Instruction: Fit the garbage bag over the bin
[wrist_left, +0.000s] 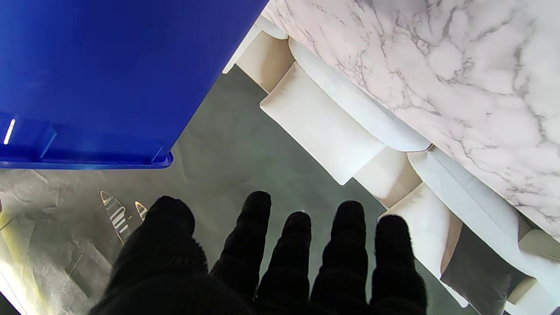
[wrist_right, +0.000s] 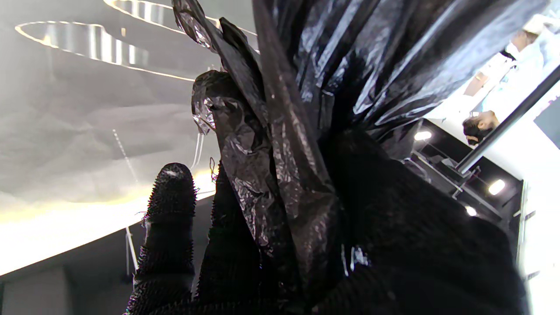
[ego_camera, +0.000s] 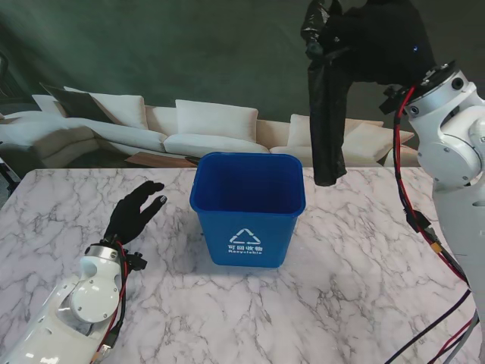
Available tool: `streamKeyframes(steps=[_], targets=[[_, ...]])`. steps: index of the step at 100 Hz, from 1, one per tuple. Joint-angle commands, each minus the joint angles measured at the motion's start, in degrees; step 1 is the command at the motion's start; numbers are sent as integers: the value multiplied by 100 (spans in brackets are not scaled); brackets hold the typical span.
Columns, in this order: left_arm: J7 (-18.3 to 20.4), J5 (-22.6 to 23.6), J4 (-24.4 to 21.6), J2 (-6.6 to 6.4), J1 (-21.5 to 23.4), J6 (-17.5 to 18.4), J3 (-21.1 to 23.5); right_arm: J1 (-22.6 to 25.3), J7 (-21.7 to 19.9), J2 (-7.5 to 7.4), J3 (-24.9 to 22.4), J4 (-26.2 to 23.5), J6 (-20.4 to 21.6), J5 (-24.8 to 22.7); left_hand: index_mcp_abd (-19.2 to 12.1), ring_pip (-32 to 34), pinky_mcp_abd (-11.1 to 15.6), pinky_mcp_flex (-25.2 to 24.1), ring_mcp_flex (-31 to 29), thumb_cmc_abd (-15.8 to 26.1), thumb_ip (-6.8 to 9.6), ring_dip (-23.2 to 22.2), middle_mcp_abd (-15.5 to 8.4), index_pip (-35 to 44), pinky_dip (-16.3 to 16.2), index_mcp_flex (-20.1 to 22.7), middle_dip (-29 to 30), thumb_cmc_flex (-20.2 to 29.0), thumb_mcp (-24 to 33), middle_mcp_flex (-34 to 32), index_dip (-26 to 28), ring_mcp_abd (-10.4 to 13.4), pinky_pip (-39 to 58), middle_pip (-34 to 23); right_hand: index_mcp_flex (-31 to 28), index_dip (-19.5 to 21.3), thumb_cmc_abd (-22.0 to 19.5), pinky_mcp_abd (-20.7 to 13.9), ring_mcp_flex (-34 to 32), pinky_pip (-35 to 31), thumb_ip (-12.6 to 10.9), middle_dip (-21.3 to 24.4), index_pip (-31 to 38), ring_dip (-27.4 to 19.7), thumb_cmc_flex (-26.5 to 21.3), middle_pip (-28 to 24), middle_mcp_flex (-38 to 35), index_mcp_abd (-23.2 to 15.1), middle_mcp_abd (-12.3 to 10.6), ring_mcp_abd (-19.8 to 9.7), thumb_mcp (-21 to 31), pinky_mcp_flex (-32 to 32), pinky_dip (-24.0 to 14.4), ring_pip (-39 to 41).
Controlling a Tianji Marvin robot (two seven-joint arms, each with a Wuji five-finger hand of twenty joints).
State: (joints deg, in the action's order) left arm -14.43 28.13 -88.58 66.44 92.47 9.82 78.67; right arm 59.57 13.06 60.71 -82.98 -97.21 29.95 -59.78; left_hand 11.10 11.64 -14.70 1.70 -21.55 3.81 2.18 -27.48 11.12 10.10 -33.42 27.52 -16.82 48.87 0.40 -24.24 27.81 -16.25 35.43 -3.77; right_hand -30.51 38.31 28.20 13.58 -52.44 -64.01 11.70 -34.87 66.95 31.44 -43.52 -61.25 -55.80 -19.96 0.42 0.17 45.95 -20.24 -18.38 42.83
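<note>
Stand view first: the left hand (ego_camera: 136,208) hovers low over the marble table (ego_camera: 356,265), fingers spread and holding nothing, with the blue bin (ego_camera: 248,208) just beside it on its right, apart from the fingertips. The left wrist view agrees: the gloved fingers (wrist_left: 256,227) are splayed, and the bin's wall (wrist_left: 100,70) is close ahead but untouched. The bin stands upright, its open mouth facing up and bare of any liner. Farther right, the right hand (ego_camera: 379,38) is raised high and clamped on the gathered top of the black garbage bag (ego_camera: 327,114), which hangs straight down from it, long axis vertical, its loose lower end above and just to the right of the bin's rim. The right wrist view shows the crumpled plastic (wrist_right: 280,144) pinched against the palm. I judge the task barely started: the bag is lifted but still bunched; opening its mouth and stretching it over the rim remain.
</note>
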Motion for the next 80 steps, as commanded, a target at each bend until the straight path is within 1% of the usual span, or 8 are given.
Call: streamKeyframes(steps=[1,26,47,60,80], targets=[[63,-4,-11,6,8,16,-10,-139,-36,118,143,-15,-83,42,-16,16,-41,-59,-24,280,-130,-34,-81,36,-116,122,-65,47,-168,-9,54,156,-127,-80,65,10,-309,-112,-82,-75,50,24,194,18,-289,-308,-47,-278,64,-91,58,42,-103,35],[93,6,-9,-1,-4,0,-34,-492,30,274,946,181,-695,472,-18,15,-36,-56,-24,282,-131,-33,-80,35,-116,118,-64,41,-170,-8,54,167,-127,-78,70,11,-316,-89,-67,-60,45,29,191,12,-296,-295,-37,-272,60,-74,50,87,-111,25],[96,-13,-28,1,14,-6,-24,-581,252,367,1430,346,-1030,583,-19,17,-41,-62,-25,279,-130,-34,-79,35,-116,118,-64,48,-166,-6,54,158,-129,-77,96,15,-340,-40,-24,-29,39,49,185,-5,-299,-268,0,-247,54,-60,39,170,-112,-9],[81,-7,-47,4,30,-23,-15,-492,392,411,1600,389,-1213,640,-16,16,-39,-60,-25,280,-130,-34,-82,36,-116,120,-65,46,-168,-10,54,154,-129,-79,115,23,-343,11,-11,-20,27,62,185,-20,-312,-259,13,-217,62,-15,41,219,-117,-30],[79,-4,-49,3,31,-24,-14,-85,521,445,1697,220,-1458,693,-21,18,-39,-57,-29,282,-129,-35,-79,37,-117,121,-66,50,-165,-10,55,158,-128,-79,125,14,-341,125,34,-7,-6,98,171,-28,-319,-231,38,-145,81,61,56,338,-133,-25]])
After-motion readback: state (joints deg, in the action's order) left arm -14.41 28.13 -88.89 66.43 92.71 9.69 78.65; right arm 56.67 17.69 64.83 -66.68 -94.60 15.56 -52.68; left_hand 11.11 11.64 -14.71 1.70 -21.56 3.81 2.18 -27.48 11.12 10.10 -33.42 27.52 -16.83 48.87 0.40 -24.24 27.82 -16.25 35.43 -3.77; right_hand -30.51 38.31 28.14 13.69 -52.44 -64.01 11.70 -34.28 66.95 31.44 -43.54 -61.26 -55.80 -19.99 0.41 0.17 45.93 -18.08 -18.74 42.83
